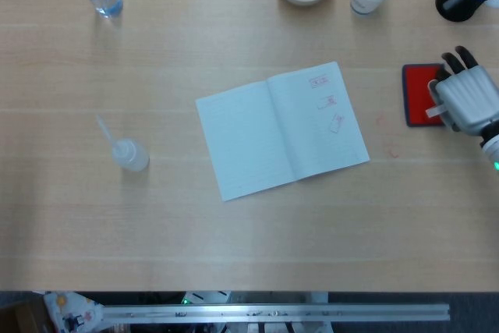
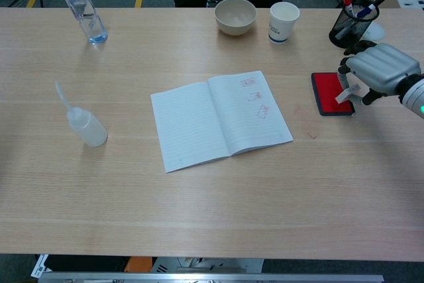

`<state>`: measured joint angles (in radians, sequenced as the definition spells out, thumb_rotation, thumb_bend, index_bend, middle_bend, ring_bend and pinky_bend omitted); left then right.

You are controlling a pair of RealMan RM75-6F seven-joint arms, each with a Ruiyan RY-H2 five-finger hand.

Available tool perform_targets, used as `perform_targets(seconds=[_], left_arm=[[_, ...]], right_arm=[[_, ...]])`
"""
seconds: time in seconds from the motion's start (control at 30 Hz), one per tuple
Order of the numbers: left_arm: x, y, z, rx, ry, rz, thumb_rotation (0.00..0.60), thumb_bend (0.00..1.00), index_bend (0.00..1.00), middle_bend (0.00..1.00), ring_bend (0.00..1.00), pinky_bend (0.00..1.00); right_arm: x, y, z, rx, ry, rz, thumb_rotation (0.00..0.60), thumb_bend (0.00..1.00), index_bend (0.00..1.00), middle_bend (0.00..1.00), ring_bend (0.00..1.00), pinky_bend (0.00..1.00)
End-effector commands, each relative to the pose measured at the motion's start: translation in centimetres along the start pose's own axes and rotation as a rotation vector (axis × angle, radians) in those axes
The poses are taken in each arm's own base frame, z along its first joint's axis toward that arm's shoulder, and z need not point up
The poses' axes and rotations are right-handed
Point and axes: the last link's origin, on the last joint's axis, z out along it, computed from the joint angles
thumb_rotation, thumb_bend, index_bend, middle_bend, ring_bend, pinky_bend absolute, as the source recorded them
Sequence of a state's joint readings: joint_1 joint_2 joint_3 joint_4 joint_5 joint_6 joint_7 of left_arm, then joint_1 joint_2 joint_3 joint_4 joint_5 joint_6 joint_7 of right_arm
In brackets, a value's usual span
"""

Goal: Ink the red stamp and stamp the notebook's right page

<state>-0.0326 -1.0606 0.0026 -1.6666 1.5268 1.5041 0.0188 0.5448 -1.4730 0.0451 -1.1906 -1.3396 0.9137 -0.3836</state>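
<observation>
So the table [image 2: 199, 210] has the open notebook [image 2: 218, 120] lying flat in the middle, with three red stamp marks already on its right page, and the red ink pad [image 2: 328, 94] sits well off to the right of it. The right robot hand [image 2: 377, 71] is over the pad's right edge with fingers curled around the stamp [image 2: 343, 93], a small whitish piece poking down onto the red surface.
</observation>
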Motion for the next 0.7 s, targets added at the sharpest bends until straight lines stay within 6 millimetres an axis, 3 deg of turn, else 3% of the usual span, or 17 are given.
perform_targets(seconds=[0.03,0.7], left_arm=[[0.0,0.0,0.0,-0.001,-0.003,0.002,0.6,0.34,0.17,0.13,0.11,0.09],[-0.3,0.2,0.2,0.001,-0.02,0.012,0.6,0.34,0.16,0.13,0.11,0.09]], right_arm=[[-0.1,-0.1,0.3,-0.001,0.0,0.008,0.6,0.31,0.62,0.38,0.13,0.1],[-0.6,-0.4,1.6,-0.021,-0.018,0.034,0.6,0.31,0.62,0.38,0.13,0.1]])
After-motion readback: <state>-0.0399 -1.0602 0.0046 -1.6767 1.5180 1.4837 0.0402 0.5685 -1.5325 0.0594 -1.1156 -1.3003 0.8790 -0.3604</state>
